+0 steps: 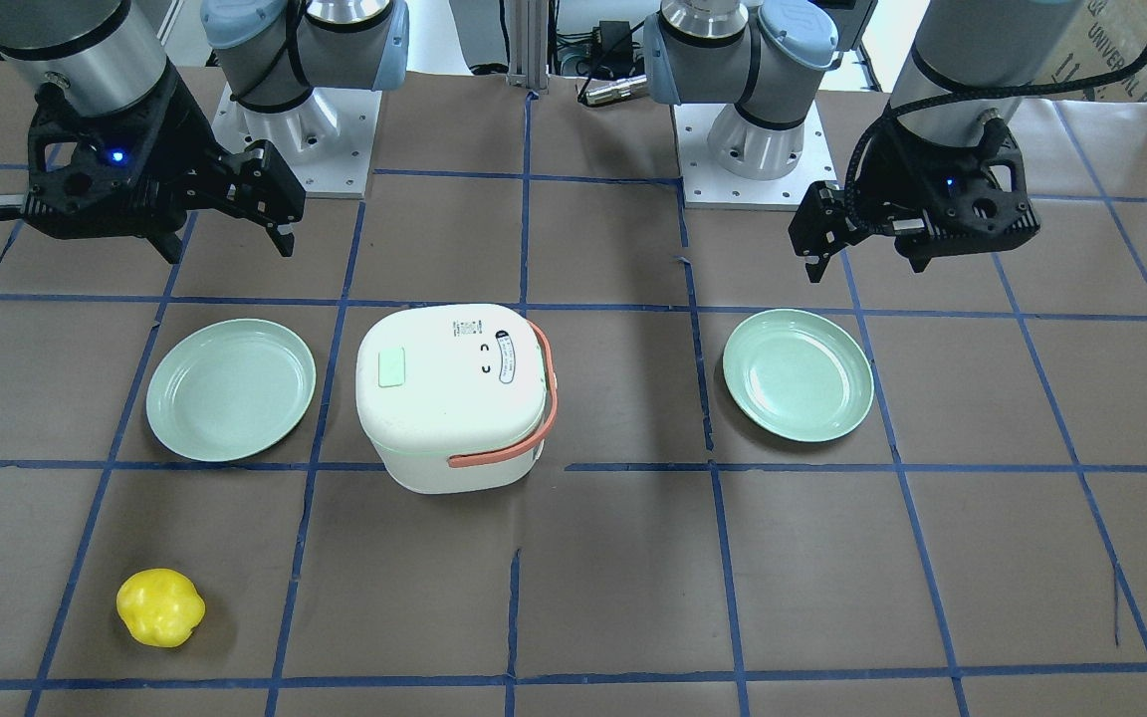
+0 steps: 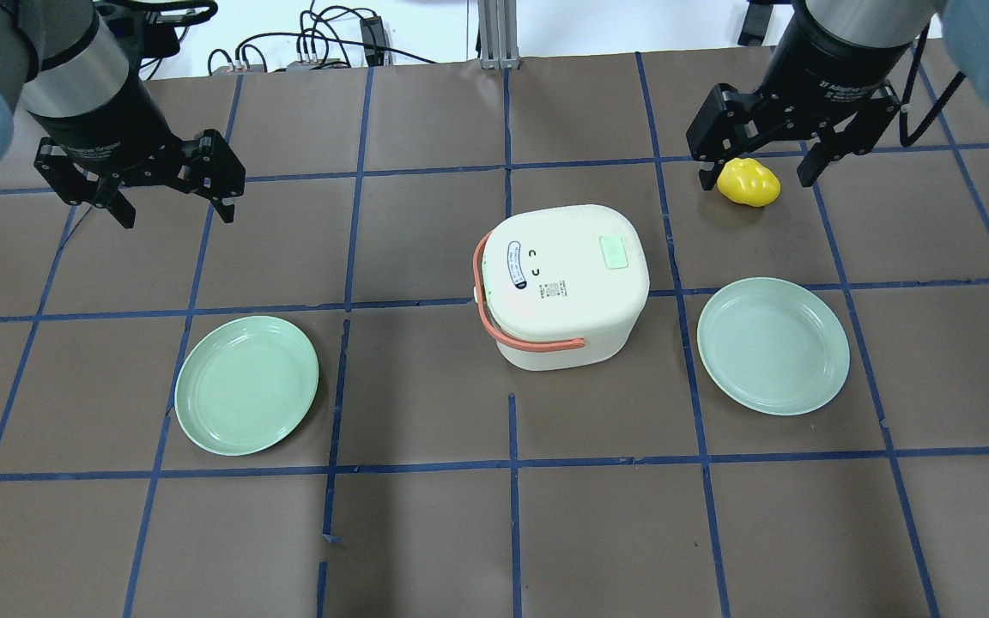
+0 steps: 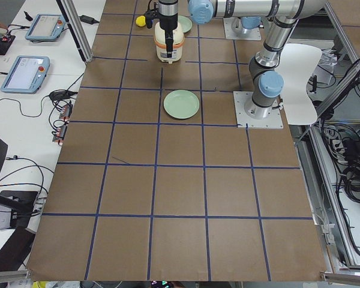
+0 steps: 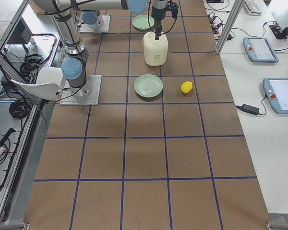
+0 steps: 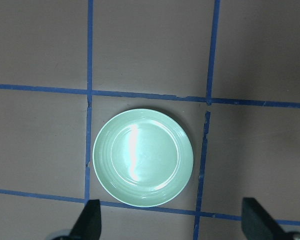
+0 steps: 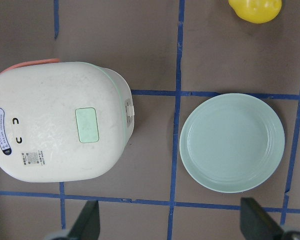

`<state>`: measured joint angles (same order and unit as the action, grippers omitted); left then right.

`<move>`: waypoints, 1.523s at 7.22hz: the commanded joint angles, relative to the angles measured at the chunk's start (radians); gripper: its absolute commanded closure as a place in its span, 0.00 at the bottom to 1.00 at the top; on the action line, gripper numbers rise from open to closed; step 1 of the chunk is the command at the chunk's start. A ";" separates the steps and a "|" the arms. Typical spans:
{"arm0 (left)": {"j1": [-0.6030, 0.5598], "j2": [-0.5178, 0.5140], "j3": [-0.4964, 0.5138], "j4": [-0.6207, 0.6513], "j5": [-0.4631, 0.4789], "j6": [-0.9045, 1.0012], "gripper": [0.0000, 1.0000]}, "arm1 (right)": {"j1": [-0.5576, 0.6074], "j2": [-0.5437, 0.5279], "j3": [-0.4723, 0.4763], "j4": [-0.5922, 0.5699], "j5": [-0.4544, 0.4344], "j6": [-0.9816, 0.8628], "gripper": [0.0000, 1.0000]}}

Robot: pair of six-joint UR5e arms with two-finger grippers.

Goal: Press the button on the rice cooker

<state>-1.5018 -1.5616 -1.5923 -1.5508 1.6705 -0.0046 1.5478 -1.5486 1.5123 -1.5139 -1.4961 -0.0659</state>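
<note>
The white rice cooker (image 2: 559,283) with an orange handle stands mid-table, lid shut. A pale green rectangular button (image 2: 614,251) sits on its lid; it also shows in the right wrist view (image 6: 87,124) and the front view (image 1: 391,366). My right gripper (image 2: 755,178) is open and empty. It hangs high, beyond and to the right of the cooker. My left gripper (image 2: 177,215) is open and empty, high over the table's left side, far from the cooker. In the wrist views both pairs of fingertips (image 6: 87,222) (image 5: 90,222) stand wide apart.
One green plate (image 2: 773,345) lies right of the cooker and another green plate (image 2: 246,384) lies to its left, under the left wrist camera (image 5: 143,157). A yellow toy fruit (image 2: 748,182) lies on the table beyond the right plate. Blue tape lines grid the brown table.
</note>
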 commanded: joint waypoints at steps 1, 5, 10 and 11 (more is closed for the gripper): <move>0.000 0.000 0.000 0.000 -0.001 0.000 0.00 | 0.000 -0.002 0.008 -0.018 0.000 0.000 0.00; 0.000 0.000 0.000 0.000 0.000 0.000 0.00 | 0.000 0.004 0.008 -0.040 -0.003 -0.003 0.00; 0.000 0.000 0.000 0.000 -0.001 0.000 0.00 | 0.024 0.086 0.075 -0.134 0.181 0.050 0.82; 0.000 0.000 0.000 0.000 0.000 0.000 0.00 | 0.050 0.110 0.075 -0.135 0.180 0.096 0.82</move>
<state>-1.5018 -1.5616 -1.5923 -1.5509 1.6699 -0.0046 1.5738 -1.4701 1.5791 -1.6454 -1.3344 -0.0167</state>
